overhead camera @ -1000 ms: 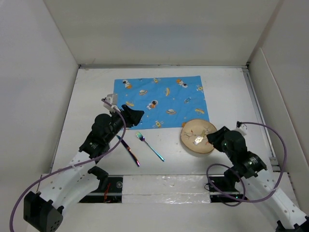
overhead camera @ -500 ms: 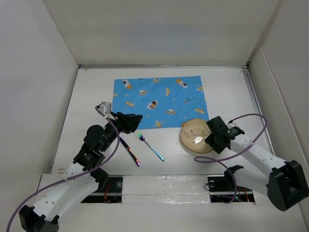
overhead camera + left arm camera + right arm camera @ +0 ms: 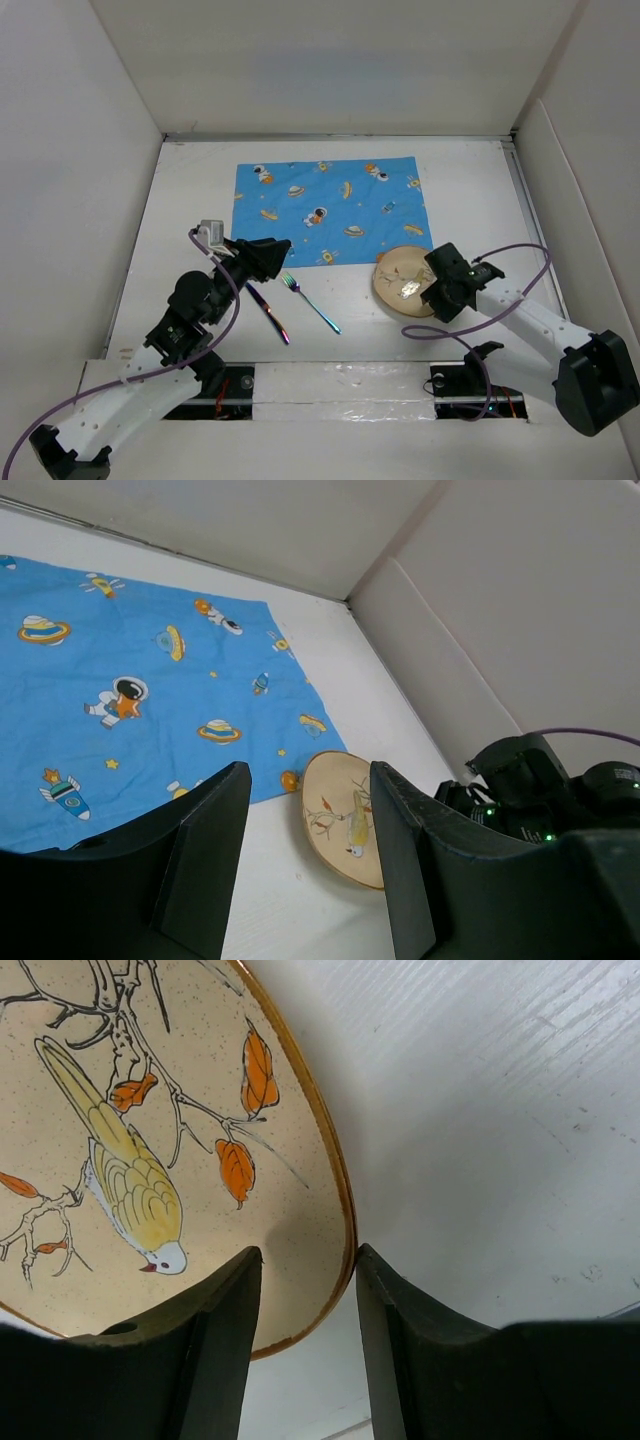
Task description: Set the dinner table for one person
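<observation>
The white dinner table (image 3: 480,200) carries a blue astronaut placemat (image 3: 330,210) at the back. A tan plate with a yellow bird (image 3: 405,282) lies flat on the table just off the mat's near right corner. An iridescent fork (image 3: 310,302) and knife (image 3: 266,310) lie side by side near the mat's front left. My right gripper (image 3: 434,288) is open. Its jaws straddle the plate's rim (image 3: 340,1210), one over the plate (image 3: 130,1110) and one outside it. My left gripper (image 3: 272,250) is open and empty above the knife and fork, facing the plate (image 3: 345,815).
White wall panels (image 3: 90,150) close in the table on the left, back and right. The placemat also shows in the left wrist view (image 3: 120,710). A purple cable (image 3: 520,250) loops beside my right arm. A taped strip (image 3: 330,385) runs along the near edge.
My right gripper has swung in from the right and come down over the plate's near right rim. My left arm has drawn back slightly toward the near left, still open.
</observation>
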`<state>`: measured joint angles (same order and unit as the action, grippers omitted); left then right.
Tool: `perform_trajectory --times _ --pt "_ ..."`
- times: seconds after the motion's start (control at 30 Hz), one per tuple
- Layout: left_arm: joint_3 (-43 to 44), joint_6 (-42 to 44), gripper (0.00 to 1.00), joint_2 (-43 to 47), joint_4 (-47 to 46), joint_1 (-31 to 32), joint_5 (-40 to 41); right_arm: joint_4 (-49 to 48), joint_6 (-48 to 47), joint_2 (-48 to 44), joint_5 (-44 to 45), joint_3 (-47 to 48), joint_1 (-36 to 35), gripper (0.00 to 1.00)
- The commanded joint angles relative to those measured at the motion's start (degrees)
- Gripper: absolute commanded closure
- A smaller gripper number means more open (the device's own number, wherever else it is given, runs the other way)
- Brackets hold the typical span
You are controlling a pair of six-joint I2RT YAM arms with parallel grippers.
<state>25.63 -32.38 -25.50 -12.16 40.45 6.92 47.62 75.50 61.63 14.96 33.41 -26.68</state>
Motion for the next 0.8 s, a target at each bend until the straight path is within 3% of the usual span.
perform_trajectory --times 0.0,0.2,0.23,0.4,0.5,0.77 --pt "0.4 0.9 0.52 -0.5 -1.4 0.3 1.3 -1.6 1.8 -0.1 -2.7 1.9 0.3 0.53" --pt "0.5 1.0 0.53 0.3 -1.1 0.3 2.0 -1.5 1.3 -1.2 -4.3 1.0 -1.1 0.63" --pt "0.3 1.0 0.53 0.4 -0.9 0.3 2.2 -0.3 0.6 -1.6 -4.7 0.8 -1.1 0.69" --pt "0.2 1.0 0.53 0.4 -1.0 0.3 2.1 -0.8 -2.1 -3.8 -9.3 -2.0 -1.7 0.85" --pt "0.3 0.8 0.53 0.5 -1.0 0.3 2.1 -2.3 -3.2 -3.2 -13.0 -4.0 -5.6 0.93" --pt "0.2 1.1 0.53 -0.8 -1.0 0.3 3.5 -2.6 -5.9 5.5 -18.0 2.3 -19.0 1.0"
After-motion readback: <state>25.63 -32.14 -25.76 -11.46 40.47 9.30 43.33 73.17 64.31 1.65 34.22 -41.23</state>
